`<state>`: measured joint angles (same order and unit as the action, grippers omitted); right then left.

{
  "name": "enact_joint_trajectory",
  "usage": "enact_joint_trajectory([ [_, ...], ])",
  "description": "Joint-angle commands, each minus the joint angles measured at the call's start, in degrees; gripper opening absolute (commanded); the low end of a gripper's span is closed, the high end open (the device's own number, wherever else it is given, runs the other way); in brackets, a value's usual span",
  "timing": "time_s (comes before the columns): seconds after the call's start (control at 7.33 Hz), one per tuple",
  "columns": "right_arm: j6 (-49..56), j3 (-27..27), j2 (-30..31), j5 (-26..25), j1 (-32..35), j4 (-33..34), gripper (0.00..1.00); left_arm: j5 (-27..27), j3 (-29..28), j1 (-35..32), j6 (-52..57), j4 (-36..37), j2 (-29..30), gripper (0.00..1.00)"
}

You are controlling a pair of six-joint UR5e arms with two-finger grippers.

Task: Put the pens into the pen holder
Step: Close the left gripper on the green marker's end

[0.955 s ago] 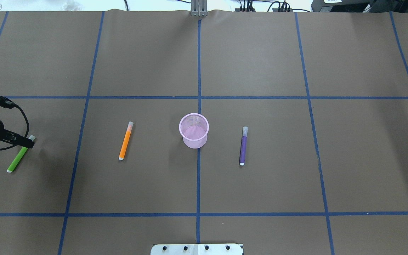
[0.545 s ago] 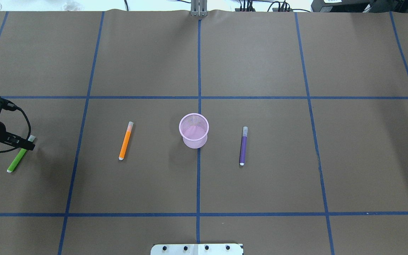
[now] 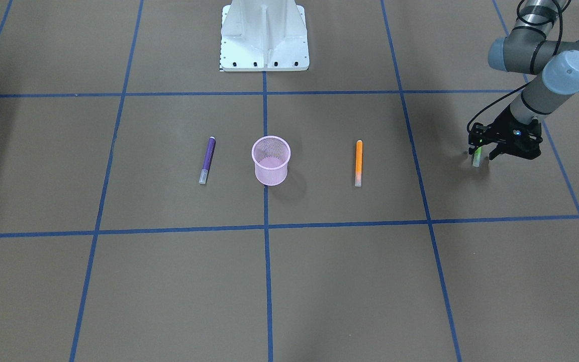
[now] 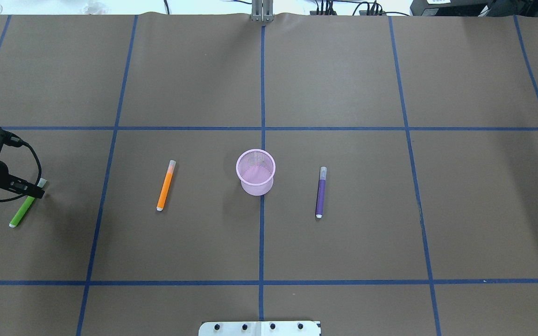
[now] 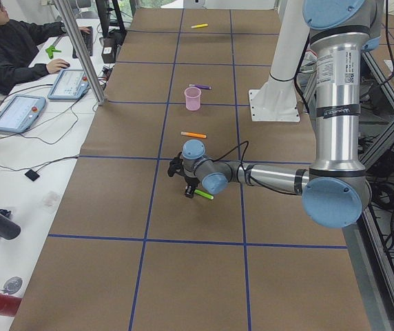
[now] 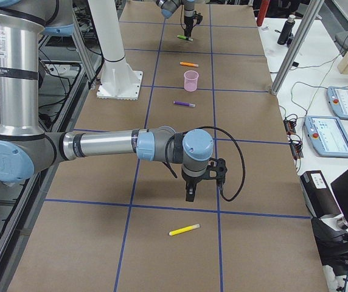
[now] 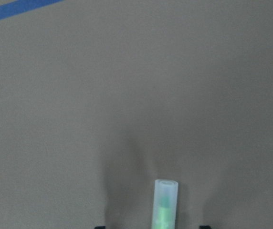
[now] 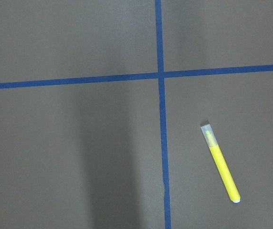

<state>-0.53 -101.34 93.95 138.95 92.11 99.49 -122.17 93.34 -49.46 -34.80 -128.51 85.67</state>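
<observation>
The pink mesh pen holder [image 4: 256, 186] stands upright at the table's middle, also seen in the front view [image 3: 271, 173]. The orange pen [image 4: 165, 185] lies to its left and the purple pen [image 4: 321, 192] to its right. The green pen [image 4: 21, 212] lies at the far left. My left gripper [image 4: 35, 189] is low over its capped end, open, with a finger on each side of the pen [image 3: 477, 158]; the left wrist view shows the cap [image 7: 165, 205] between the fingertips. My right gripper [image 6: 189, 196] hangs over bare table far to the right; I cannot tell if it is open.
A yellow pen [image 8: 221, 163] lies on the table near my right gripper, also in the right side view [image 6: 183, 230]. The robot's white base [image 3: 264, 35] stands on the near side of the holder. Operator desks with tablets [image 5: 18, 110] run along the table's far side.
My left gripper has begun to close over the green pen's capped end. The pens and the holder have not moved.
</observation>
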Motion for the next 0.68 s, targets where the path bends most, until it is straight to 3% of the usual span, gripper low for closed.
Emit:
enact_joint_trajectory([
  [0.0, 0.0, 0.0, 0.0, 0.0, 0.0, 0.0, 0.99, 0.0, 0.0, 0.24, 0.0, 0.01, -0.32, 0.47],
  [0.14, 0.09, 0.09, 0.0, 0.0, 0.0, 0.0, 0.99, -0.09, 0.0, 0.33, 0.0, 0.01, -0.41, 0.42],
  [0.27, 0.09, 0.09, 0.0, 0.0, 0.0, 0.0, 0.99, -0.09, 0.0, 0.42, 0.0, 0.01, -0.5, 0.3],
  [0.41, 0.09, 0.09, 0.0, 0.0, 0.0, 0.0, 0.99, 0.0, 0.26, 0.42, -0.43, -0.08, -1.37, 0.06],
  [0.55, 0.09, 0.09, 0.0, 0.0, 0.0, 0.0, 0.99, 0.0, 1.39, 0.42, -0.44, -0.08, -2.34, 0.0],
])
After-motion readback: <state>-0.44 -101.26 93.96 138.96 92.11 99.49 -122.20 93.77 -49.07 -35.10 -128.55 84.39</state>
